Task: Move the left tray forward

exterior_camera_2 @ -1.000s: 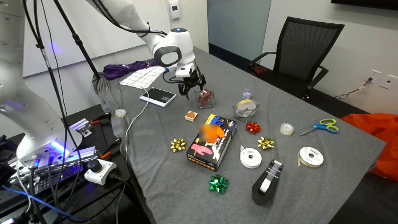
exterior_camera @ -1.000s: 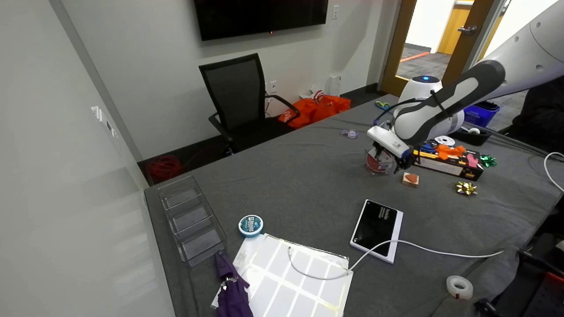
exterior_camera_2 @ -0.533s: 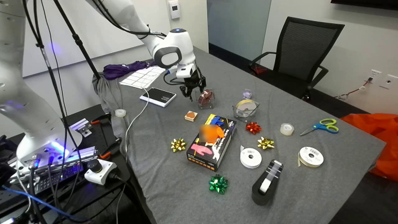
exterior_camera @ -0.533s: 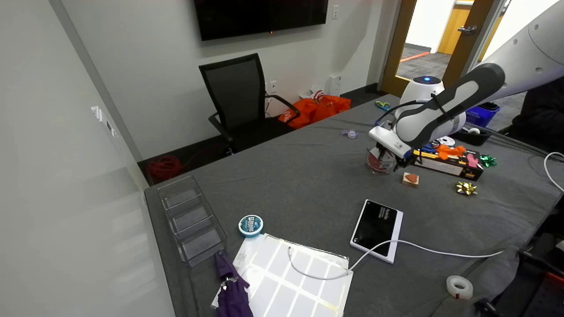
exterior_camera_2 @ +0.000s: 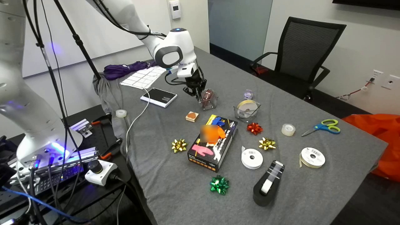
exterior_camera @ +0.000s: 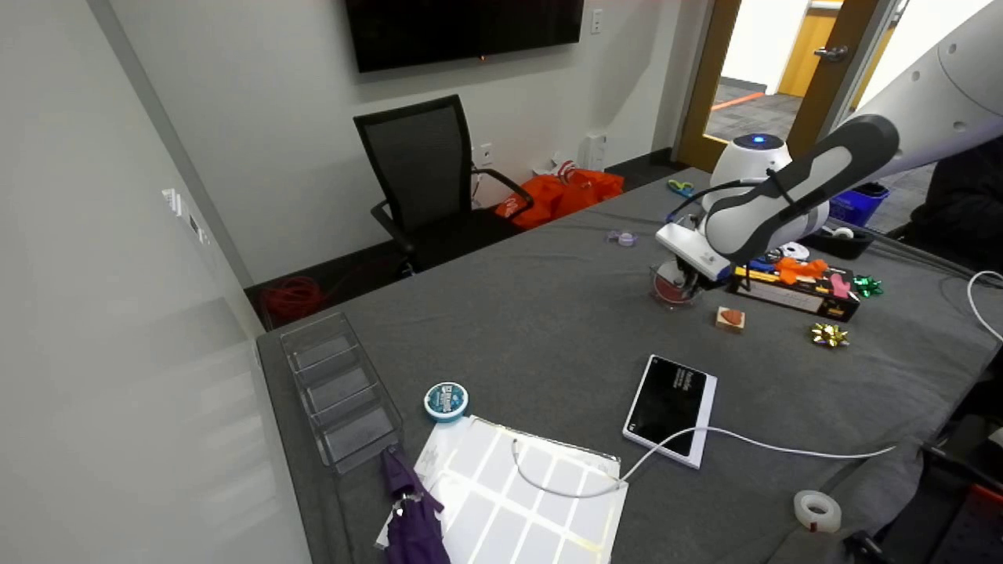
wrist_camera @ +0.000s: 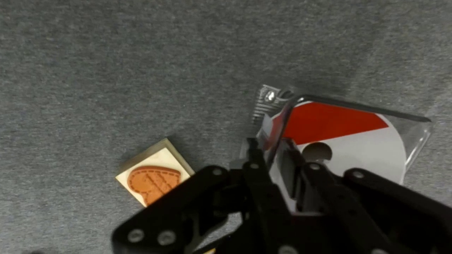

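I take the left tray (wrist_camera: 367, 108) to be the small clear plastic one holding a red-and-white ribbon spool (wrist_camera: 339, 118). In an exterior view the same tray (exterior_camera_2: 213, 105) sits on the grey cloth, slightly tilted and turned under the arm. My gripper (wrist_camera: 271, 144) has its jaws brought close together, with one clear wall of the tray running between them. One finger (wrist_camera: 253, 150) is outside that wall, against or very near it. The other is on the spool side, and a narrow gap still shows beside its pad. The lower part of the tray is hidden by the fingers.
A wooden stamp (exterior_camera_2: 192, 116) lies close beside the gripper. Nearby are the glove box (exterior_camera_2: 212, 143), a white-edged tablet (exterior_camera: 671, 407) and a second clear tray (exterior_camera_2: 245, 118) with a cream spool. Bows, ribbon rolls and a tape dispenser (exterior_camera_2: 268, 184) lie farther off.
The jaws have drawn together from wide apart until they are narrow around the tray's wall. The tray has tilted and turned a little. The arm has hardly moved.
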Tool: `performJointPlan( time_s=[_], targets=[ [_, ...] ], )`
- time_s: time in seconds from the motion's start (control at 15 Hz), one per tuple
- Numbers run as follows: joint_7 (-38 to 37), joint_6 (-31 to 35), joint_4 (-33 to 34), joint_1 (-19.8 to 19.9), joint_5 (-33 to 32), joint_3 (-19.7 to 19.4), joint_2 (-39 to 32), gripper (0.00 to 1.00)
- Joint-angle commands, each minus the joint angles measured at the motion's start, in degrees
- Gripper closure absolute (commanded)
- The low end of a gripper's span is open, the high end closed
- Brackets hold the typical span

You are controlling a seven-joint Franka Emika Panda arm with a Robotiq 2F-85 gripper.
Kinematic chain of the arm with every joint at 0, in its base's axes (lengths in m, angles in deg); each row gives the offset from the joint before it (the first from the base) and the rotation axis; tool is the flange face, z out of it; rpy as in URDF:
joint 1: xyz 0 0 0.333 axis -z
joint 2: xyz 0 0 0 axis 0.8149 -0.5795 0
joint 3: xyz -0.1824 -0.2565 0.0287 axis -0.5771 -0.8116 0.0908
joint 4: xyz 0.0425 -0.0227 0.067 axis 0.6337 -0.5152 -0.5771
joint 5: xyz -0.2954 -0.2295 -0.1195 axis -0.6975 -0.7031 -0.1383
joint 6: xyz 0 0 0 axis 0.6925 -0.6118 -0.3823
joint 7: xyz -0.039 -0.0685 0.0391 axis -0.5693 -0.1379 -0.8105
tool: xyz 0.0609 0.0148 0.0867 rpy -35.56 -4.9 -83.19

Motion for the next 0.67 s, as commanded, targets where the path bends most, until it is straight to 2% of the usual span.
performJointPlan(
  time_s=[0.0,0.33,0.6],
  targets=[
    [-1.14,1.41,-0.09,-0.69,-0.95,-0.90,-0.53,1.00],
    [-1.52,-0.35,-0.70,-0.73,-0.19,-0.09,1.50,0.99],
    [1.08,-2.38,-2.45,0.24,-0.61,0.88,4.72,0.99]
  ],
)
